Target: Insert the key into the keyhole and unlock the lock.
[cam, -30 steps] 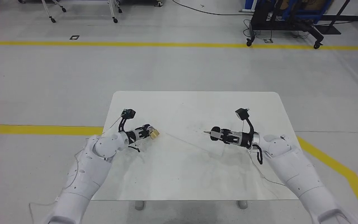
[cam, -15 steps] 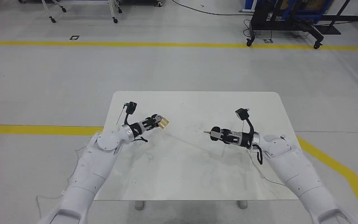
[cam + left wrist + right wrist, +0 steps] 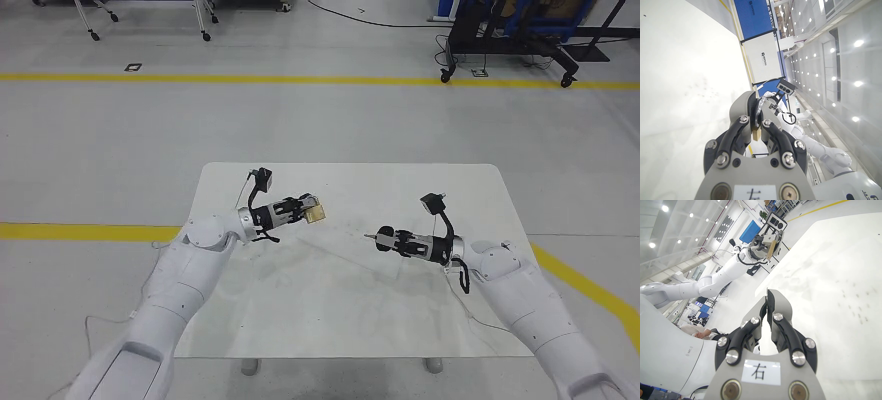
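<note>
A brass padlock [image 3: 315, 211] is held above the table's left half, with my left gripper [image 3: 303, 210] shut on it. In the left wrist view the silver shackle [image 3: 759, 107] sits between the fingers and the brass body [image 3: 756, 134] lies back toward the palm. My right gripper [image 3: 384, 241] hovers over the table's right half, shut on a thin metal key [image 3: 370, 237] whose tip points left toward the lock. The right wrist view shows the key [image 3: 766, 293] edge-on between the pads, and the lock [image 3: 771, 249] farther off in the other gripper. A clear gap separates key and lock.
The white table [image 3: 340, 300] carries nothing else besides faint scuff marks [image 3: 853, 306]. Its edges lie close behind both arms. Grey floor with yellow lines [image 3: 300, 78] surrounds it.
My left arm has carried the padlock right and away from the near-left part of the table toward its middle. The right arm and key have stayed put.
</note>
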Controlling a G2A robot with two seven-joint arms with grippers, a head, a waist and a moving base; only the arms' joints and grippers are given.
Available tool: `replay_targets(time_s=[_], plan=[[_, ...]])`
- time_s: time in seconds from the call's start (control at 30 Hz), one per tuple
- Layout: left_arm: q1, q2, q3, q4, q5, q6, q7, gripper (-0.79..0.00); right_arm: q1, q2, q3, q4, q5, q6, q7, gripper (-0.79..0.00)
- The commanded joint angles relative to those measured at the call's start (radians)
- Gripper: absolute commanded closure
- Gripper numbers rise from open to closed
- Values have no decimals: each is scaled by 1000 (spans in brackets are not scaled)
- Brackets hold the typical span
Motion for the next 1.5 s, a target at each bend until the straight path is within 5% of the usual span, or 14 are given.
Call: replay_targets(time_s=[0.0, 0.43, 0.83, 0.97, 1.2, 1.47], plan=[[23, -2, 2, -9, -16, 32, 19, 0, 0, 0, 0, 0, 0, 0, 0, 0], [20, -52, 53, 24, -252, 407, -22, 0, -6, -49, -29, -2, -82, 150, -379, 0], [-6, -66, 62, 59, -297, 434, -42, 0, -1, -61, -33, -10, -93, 163, -433, 0], [44, -72, 51, 37, -343, 441, 40, 0, -3, -62, -33, -12, -89, 167, -437, 0], [80, -110, 81, 10, -438, 474, 199, 0, -40, -56, 25, -111, -79, 313, -506, 0], [14, -159, 134, 38, -469, 452, 236, 0, -146, -34, 150, -318, 103, 562, -470, 0]])
